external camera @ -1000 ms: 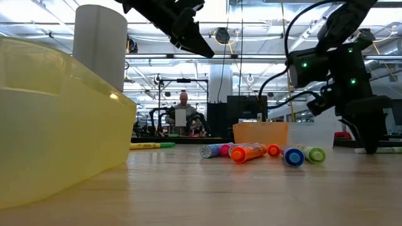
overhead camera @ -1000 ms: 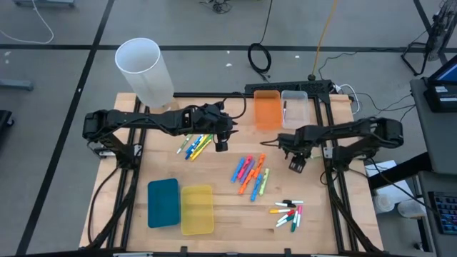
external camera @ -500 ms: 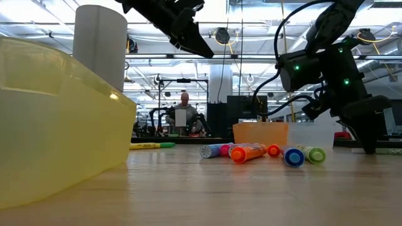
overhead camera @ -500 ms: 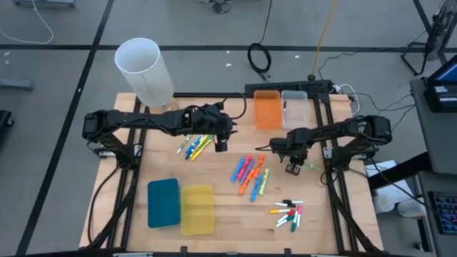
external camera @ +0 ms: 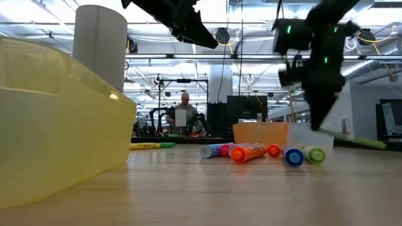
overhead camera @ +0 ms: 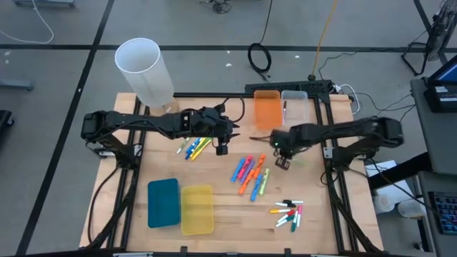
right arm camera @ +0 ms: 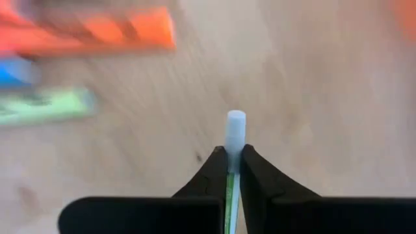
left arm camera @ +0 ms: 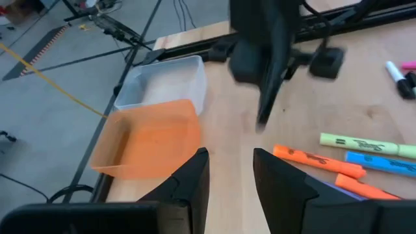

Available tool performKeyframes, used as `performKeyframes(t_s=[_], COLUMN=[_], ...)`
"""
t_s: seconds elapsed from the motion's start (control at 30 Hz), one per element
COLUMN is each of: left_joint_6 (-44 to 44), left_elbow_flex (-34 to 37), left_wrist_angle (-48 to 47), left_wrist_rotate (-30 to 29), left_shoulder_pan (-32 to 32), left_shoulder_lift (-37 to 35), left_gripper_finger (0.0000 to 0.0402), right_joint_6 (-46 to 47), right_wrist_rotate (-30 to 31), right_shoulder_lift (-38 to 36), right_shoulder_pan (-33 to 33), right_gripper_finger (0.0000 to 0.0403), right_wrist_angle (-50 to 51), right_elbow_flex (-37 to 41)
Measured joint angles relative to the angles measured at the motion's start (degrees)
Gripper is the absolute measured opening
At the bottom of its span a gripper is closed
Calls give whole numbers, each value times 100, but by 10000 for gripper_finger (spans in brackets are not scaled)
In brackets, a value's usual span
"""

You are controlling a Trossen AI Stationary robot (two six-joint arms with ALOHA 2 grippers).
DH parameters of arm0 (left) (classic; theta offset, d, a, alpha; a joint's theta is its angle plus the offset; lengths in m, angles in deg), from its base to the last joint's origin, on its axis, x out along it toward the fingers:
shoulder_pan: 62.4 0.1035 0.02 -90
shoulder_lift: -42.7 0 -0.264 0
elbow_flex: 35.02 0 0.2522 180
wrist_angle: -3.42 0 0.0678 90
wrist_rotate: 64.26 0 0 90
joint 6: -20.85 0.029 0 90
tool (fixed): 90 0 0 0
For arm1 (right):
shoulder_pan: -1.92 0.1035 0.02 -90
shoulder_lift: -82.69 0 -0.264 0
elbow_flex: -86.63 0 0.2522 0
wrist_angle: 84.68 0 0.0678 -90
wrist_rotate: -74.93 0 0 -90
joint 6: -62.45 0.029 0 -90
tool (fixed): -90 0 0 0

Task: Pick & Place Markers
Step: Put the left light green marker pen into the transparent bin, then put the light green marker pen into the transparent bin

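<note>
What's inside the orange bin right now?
The orange bin looks empty in the left wrist view: only its bare floor shows. The corner nearest the left gripper is hidden behind its fingers.

A robotics lab, no question, and a big open one. From above, a wooden table (overhead camera: 214, 178) sits in a black metal frame (overhead camera: 335, 193) on a grey floor (overhead camera: 57, 71) marked with dark tape lines, cables (overhead camera: 260, 57) snaking across it. Two dark robot arms (overhead camera: 143, 123) are bolted at the table's sides. Off to the side, a laptop (overhead camera: 444, 82) on a stand. Down at table level, the room behind is a wide hall with bright ceiling lights (external camera: 50, 28), more dark rigs (external camera: 242, 113), and a person (external camera: 183, 116) seated far back.
</note>
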State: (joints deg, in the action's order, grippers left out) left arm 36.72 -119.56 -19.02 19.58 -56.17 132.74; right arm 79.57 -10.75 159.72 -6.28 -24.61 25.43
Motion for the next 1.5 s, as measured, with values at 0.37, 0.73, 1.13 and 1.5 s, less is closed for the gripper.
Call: performKeyframes(t_s=[0.37, 0.73, 1.13, 1.5], left_joint_6=[-137, -255, -1525, -2799], left_elbow_flex=[1, 1, 1, 2], left_wrist_angle=[-25, -161, -1784, -3258], left_wrist_rotate=[-35, -46, -1207, -854], left_shoulder_pan=[1, -1, 22, 710], left_shoulder_lift=[0, 0, 0, 0], left_gripper_finger=[124, 124, 124, 201], right_joint_6=[-300, -1333, -1373, -1478], right_wrist_rotate=[1347, 835, 456, -558], right_shoulder_lift=[-1562, -1315, -200, -954], right_shoulder_pan=[-621, -3340, -4262, -3729], right_gripper_finger=[8, 7, 131, 227], right_wrist_angle=[-551, -2566, -2764, -3247], right_elbow_flex=[-559, -564, -555, -557])
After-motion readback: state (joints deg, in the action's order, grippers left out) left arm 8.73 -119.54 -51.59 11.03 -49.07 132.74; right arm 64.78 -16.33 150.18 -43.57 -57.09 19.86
